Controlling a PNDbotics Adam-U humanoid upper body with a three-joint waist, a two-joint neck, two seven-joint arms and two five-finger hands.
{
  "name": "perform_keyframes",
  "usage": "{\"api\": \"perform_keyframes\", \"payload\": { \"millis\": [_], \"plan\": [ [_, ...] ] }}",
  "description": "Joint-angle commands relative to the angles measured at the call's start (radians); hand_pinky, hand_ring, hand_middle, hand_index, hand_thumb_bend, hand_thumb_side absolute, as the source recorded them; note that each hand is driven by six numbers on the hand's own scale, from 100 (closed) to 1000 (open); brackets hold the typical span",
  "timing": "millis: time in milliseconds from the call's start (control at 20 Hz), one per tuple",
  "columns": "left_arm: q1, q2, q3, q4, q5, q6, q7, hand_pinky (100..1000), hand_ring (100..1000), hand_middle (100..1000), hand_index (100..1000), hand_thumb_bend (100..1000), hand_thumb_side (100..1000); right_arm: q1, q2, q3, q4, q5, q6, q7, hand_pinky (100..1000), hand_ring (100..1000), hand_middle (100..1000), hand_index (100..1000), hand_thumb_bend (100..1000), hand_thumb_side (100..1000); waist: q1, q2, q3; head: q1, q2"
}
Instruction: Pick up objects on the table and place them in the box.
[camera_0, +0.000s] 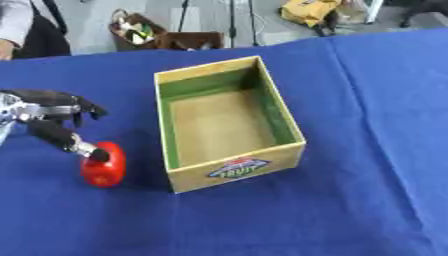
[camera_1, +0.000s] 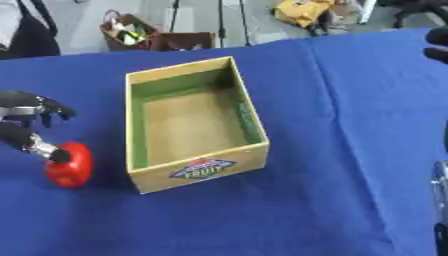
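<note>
A red rounded object (camera_0: 106, 169) lies on the blue cloth just left of the wooden box (camera_0: 262, 165). The box has green inner walls, a "FRUIT" label on its front, and nothing shows inside it. My left hand (camera_0: 42, 111) comes in from the left edge. Its thumb (camera_0: 80, 146) reaches down and touches the top of the red object, while its fingers (camera_0: 87, 109) hang bent above and apart from it. Of my right hand (camera_1: 437, 45) only dark tips show, at the upper right edge of the right eye view.
The blue cloth (camera_0: 367, 150) covers the table around the box. Beyond the far edge stand a basket (camera_0: 133, 31), a brown carton (camera_0: 194, 40) and a yellow bag (camera_0: 308, 10) on the floor. A silver part (camera_1: 440, 200) shows at the lower right edge.
</note>
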Motion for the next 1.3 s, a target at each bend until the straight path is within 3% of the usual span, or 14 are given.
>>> {"api": "perform_keyframes", "payload": {
  "millis": [50,600,750,1300],
  "plan": [
    [-0.007,0.046,-0.004,-0.004,-0.026,-0.043,-0.017,593,773,908,1000,908,823,-0.007,-0.027,0.000,-0.016,-0.003,-0.001,0.002,723,731,621,764,100,813,0.000,-0.024,0.003,-0.002,-0.005],
    [0.012,0.049,-0.026,0.041,-0.010,-0.077,-0.017,552,738,854,1000,854,793,-0.009,-0.027,0.002,-0.016,-0.003,-0.003,0.004,724,731,621,764,100,815,-0.003,-0.018,0.002,-0.001,-0.009],
    [0.020,0.040,-0.034,0.045,0.007,-0.082,-0.017,516,704,797,1000,821,794,-0.009,-0.026,0.002,-0.016,-0.003,-0.003,0.004,724,732,621,765,100,815,-0.005,-0.015,0.000,0.001,-0.010],
    [0.032,0.029,-0.037,0.039,0.073,-0.080,-0.017,462,673,793,1000,788,803,-0.007,-0.023,0.002,-0.016,-0.002,-0.001,0.005,725,733,621,765,100,815,-0.005,-0.013,-0.004,0.001,-0.014]
  ]
}}
